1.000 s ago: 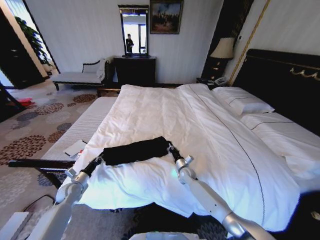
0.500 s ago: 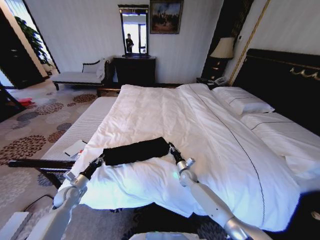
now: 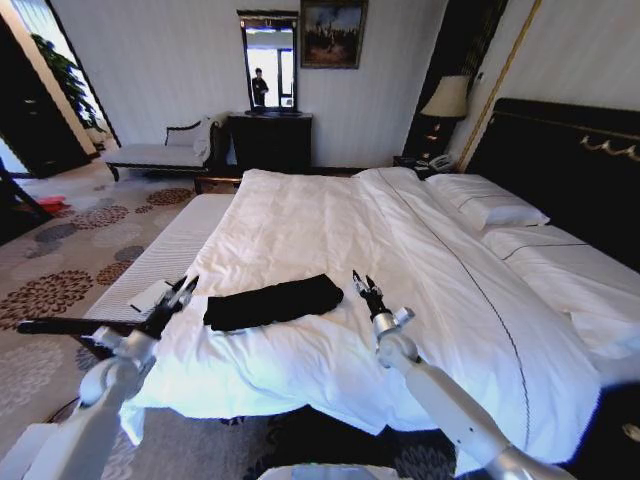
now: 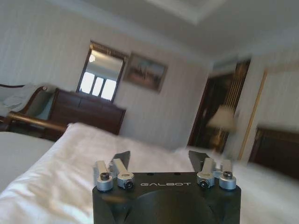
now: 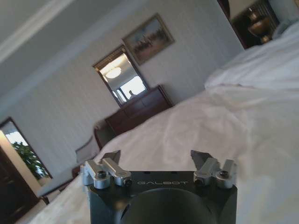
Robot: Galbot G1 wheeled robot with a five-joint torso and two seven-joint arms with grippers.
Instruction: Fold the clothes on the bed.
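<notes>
Clothes (image 3: pixel 273 301), one black shirt, lie folded into a narrow band near the foot edge of the bed (image 3: pixel 420 250), on your white duvet. Your left gripper (image 3: pixel 182 291) and right gripper (image 3: pixel 361 283) hover spread and empty, one just off each end. I judge one fold done; next you'd regrasp the ends.

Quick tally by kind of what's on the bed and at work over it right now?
Folded black soft-fabric T-shirt on the white duvet: 1
White pillows: 2
Open grippers, left gripper and right gripper, flanking the shirt: 2
Total: 5
</notes>
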